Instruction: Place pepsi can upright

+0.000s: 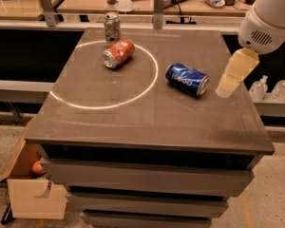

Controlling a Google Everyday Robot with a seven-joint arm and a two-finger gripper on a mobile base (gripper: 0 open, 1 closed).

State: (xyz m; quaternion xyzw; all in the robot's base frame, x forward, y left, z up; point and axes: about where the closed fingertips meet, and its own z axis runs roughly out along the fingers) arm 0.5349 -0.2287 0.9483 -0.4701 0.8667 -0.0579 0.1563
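The pepsi can, dark blue with white lettering, lies on its side on the grey table, just right of a white circle marked on the top. Its silver end faces right, toward my arm. My gripper hangs from the white arm at the table's right edge, a short way right of the can and apart from it. It holds nothing that I can see.
An orange can lies on its side inside the white circle. A silver patterned can stands upright at the back. A cardboard box sits on the floor at lower left. Two small bottles stand beyond the right edge.
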